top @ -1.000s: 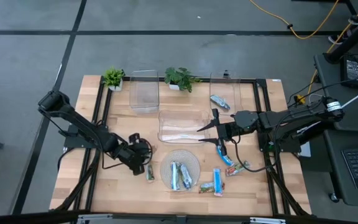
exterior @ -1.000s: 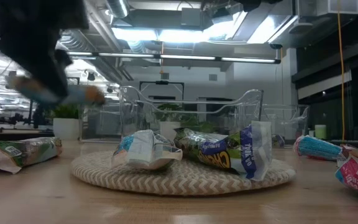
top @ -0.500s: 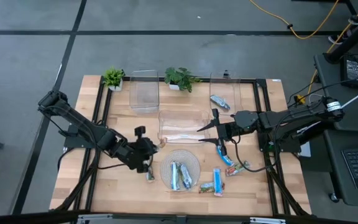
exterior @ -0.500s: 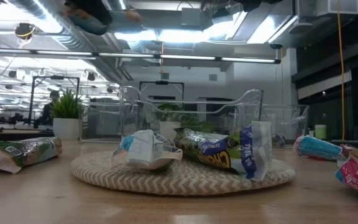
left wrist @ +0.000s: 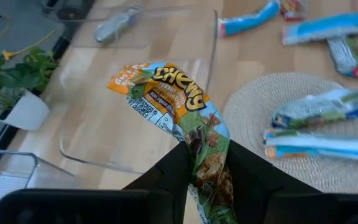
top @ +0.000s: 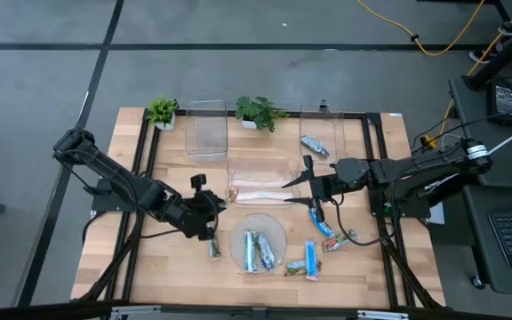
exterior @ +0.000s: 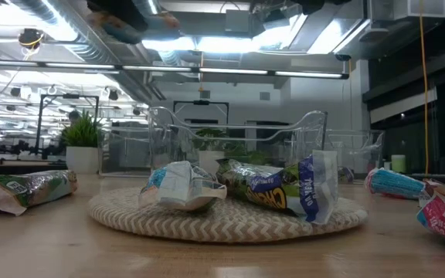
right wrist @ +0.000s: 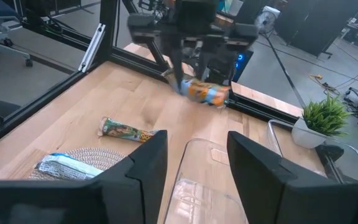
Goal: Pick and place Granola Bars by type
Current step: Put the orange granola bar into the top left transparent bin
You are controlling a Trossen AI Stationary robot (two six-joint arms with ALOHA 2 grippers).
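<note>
My left gripper hangs above the table to the left of the round woven mat, shut on a green, blue and orange granola bar. The right wrist view shows this bar well above the wood. My right gripper stands open over the right end of the middle clear bin, with nothing between its fingers. Two bars lie on the mat. One bar lies on the wood left of the mat. Several more lie to its right. My left gripper pinches the bar between its two fingers at the wrapper's near part. The rest of the bar sticks out forward past the fingertips to its orange end. The gripper slants downward from the table's left side. The bar is lifted clear of the table.
An empty clear bin stands at the far left, and another bin at the far right holds a silvery bar. Two potted plants stand along the far edge. A black frame runs round the table.
My left gripper has risen with the granola bar, from low beside the mat to well above it. It has also drifted a little toward the far edge and the middle bin and has turned. The bar is now lifted clear.
</note>
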